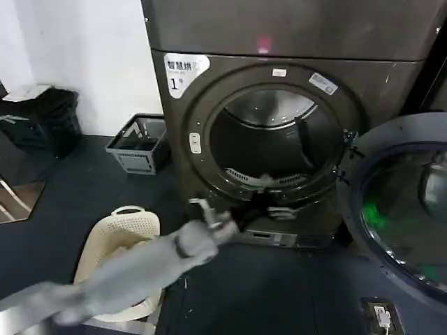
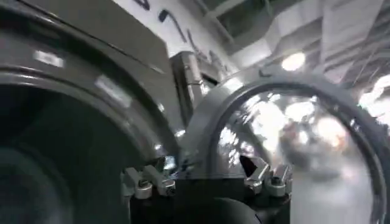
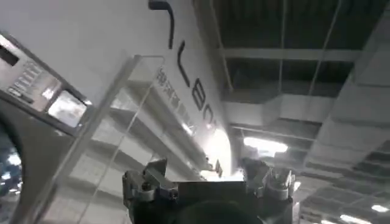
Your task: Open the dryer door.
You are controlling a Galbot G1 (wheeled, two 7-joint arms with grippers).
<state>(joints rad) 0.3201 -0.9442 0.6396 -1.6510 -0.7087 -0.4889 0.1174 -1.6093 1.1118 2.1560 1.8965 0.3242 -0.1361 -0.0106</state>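
I see the dryer door swung fully open at 3 o'clock of the drum opening, hinged on the machine's right edge, its glass catching green reflections. A white sticker at 10 o'clock of the opening reads "1" under Chinese characters. My left gripper sits at 7 o'clock below the opening, jaws released, grasping nothing. The right gripper points upward, jaws released.

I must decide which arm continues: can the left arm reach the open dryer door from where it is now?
Probably yes. The left hand hangs open before the drum opening, with nothing between it and the dryer door, which is swung out to the robot's right.
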